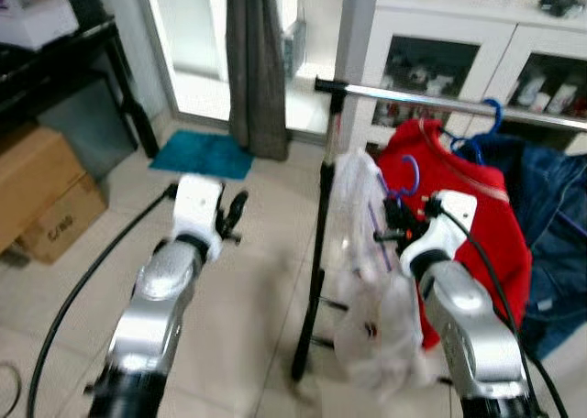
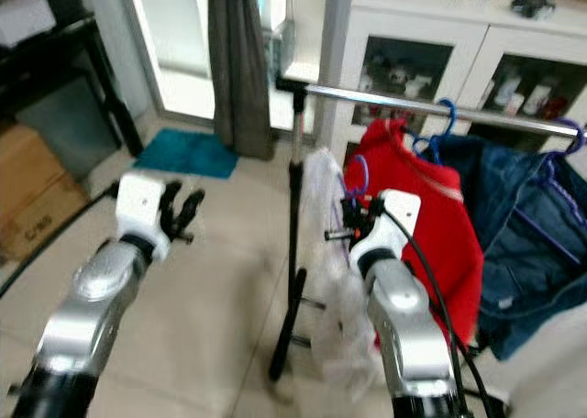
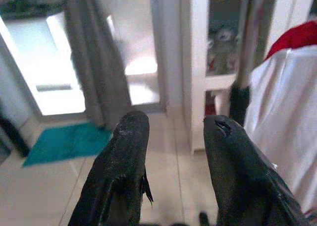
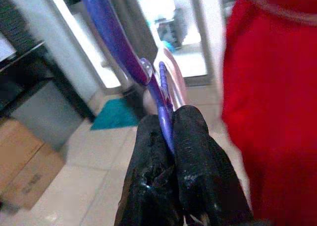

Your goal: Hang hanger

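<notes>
**Right gripper holds purple hanger below rail**

Right gripper: fingers pinched together on a purple hanger, the thin plastic running up out from between the two pads. In the head views the hanger's hook curves up just above the gripper, in front of the red garment and below the rail. The hook is not on the rail. A white printed shirt hangs from the hanger, draped beside the rack's black upright post near the rail's left end.

Rail: chrome, horizontal, black cap at the left end. Already on it: the red garment on a blue hanger, then a dark blue denim garment toward the right end.

Left gripper: fingers parted with a clear gap, nothing between them. It is held out over tiled floor, left of the post and well apart from it.

Surroundings: white cabinet behind the rail, grey curtain, teal mat, cardboard boxes at far left.
</notes>
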Robot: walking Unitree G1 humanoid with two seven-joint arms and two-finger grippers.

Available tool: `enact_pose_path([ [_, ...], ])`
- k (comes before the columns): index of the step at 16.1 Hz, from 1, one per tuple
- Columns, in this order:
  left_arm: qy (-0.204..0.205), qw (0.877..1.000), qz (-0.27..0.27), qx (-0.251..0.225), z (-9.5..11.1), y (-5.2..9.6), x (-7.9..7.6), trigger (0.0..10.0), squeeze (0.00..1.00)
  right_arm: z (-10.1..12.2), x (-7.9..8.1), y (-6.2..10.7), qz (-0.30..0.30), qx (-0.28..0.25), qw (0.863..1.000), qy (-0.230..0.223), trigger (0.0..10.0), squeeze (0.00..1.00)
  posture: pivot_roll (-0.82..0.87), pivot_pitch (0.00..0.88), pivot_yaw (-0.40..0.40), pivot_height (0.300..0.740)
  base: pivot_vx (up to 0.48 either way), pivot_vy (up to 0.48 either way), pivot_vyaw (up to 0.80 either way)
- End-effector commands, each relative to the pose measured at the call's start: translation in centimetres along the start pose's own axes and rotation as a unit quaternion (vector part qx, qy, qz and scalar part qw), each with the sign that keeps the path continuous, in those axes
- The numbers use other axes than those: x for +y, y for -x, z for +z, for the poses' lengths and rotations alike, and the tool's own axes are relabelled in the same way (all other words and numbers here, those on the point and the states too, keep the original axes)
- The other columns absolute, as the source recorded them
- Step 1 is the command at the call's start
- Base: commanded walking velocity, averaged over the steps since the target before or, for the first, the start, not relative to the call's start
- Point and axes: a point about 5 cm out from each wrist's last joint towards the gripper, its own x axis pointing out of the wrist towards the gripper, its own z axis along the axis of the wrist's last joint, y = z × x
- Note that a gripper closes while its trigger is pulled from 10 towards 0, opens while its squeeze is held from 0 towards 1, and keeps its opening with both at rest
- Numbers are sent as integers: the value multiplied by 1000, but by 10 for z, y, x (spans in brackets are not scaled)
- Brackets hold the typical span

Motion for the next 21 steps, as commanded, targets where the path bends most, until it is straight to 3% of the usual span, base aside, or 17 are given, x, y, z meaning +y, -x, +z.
enact_pose_path([
  [1,-2,1000,-18,8,-3,-4,-10,10000,0,12,-7,-1,-17,-17,1000,6,10000,0,-24,11,4,740,394,0,0],
  [2,-4,1000,-24,8,-2,-5,-11,10000,0,14,-7,-2,-17,-20,1000,9,10000,0,-17,10,5,740,345,0,0],
  [5,-20,992,-123,-36,20,-3,-15,10000,0,42,-16,-8,-39,-74,996,5,10000,0,-8,2,1,740,0,0,0],
  [7,-17,987,-156,-44,29,-3,-13,10000,0,51,-16,-9,-41,-88,995,0,10000,0,-16,0,7,740,0,0,0],
  [9,-23,983,-172,-52,39,-7,-8,10000,0,57,-15,-12,-38,-93,995,-2,10000,0,-21,0,13,740,0,0,0],
  [13,-52,968,-241,-41,53,-11,-2,10000,0,64,-6,-34,-14,-75,997,-2,10000,0,-17,0,14,740,0,0,0],
  [17,-11,960,-277,-47,61,-9,2,10000,0,62,-6,-57,-28,-42,999,1,10000,0,-19,0,14,740,0,0,0],
  [18,11,949,-306,-71,73,-8,-2,10000,0,62,-9,-69,-39,-29,999,-7,10000,0,-18,0,11,740,0,0,0],
  [21,11,938,-338,-73,79,-9,-13,10000,0,62,-11,-81,-46,-23,999,-8,10000,0,-18,0,11,740,0,0,0],
])
